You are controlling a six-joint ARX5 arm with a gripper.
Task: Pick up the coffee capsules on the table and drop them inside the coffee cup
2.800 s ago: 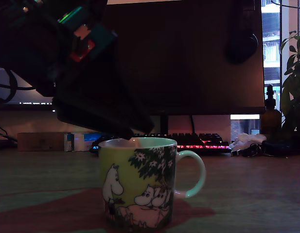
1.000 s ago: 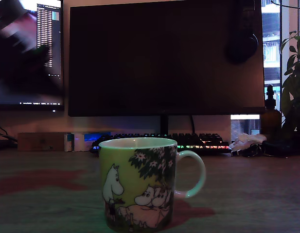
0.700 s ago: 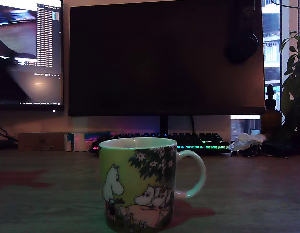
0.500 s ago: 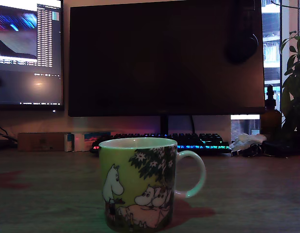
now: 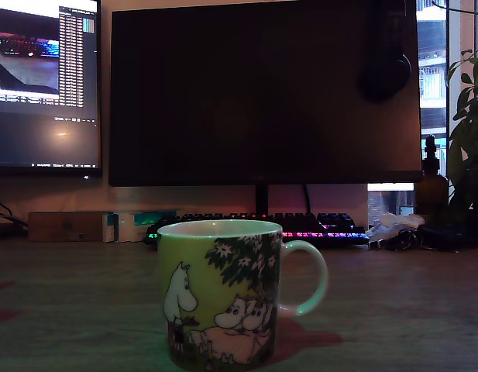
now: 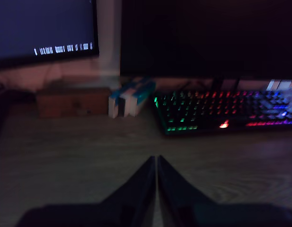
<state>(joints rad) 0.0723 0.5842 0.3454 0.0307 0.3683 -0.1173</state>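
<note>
Coffee cup (image 5: 219,293) upright on the table (image 5: 393,310), handle toward the exterior view's right, well in front of the lit keyboard (image 5: 300,226). Behind that keyboard, a dark monitor (image 5: 262,93); beside it on the exterior view's left, small boxes (image 5: 130,226). Gripper (image 6: 156,165) seen only from the wrist, tips pressed together with nothing between, above bare table short of the keyboard.

Coffee cup (image 5: 218,291) on table (image 5: 393,310); keyboard (image 5: 300,226) behind it, monitor (image 5: 262,93) above keyboard.

Claw (image 6: 156,163) closed, fingertips together, holding nothing
</note>
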